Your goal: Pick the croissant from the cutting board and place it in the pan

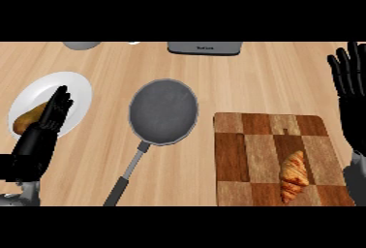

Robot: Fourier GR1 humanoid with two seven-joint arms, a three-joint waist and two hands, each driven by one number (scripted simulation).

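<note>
Nothing picked up yet. Croissant [294, 176] lying on the cutting board [243, 160], in its lower right part, long axis running roughly up and down the view, near the board's right edge. Right hand [352, 77] raised at the right edge of the view, fingers straight and pointing up, holding nothing; well above the croissant in the picture and not touching it, so probably resting or only beginning the approach. Being on the same side as the board, likely the hand meant for the grasp. Left hand [43, 131] at the left edge, also open with fingers straight and up, holding nothing, standing in front of a white plate [75, 82]; a brownish food item [28, 121] on that plate, partly hidden behind the fingers, not part of the task. Pan [163, 111] between plate and board, just beside the board's upper left corner, handle pointing down toward the lower edge, dark inside bare, so ready to receive the croissant. Short move leftward from board to pan expected. Grey appliance [205, 48] at the top edge, away from everything.
</note>
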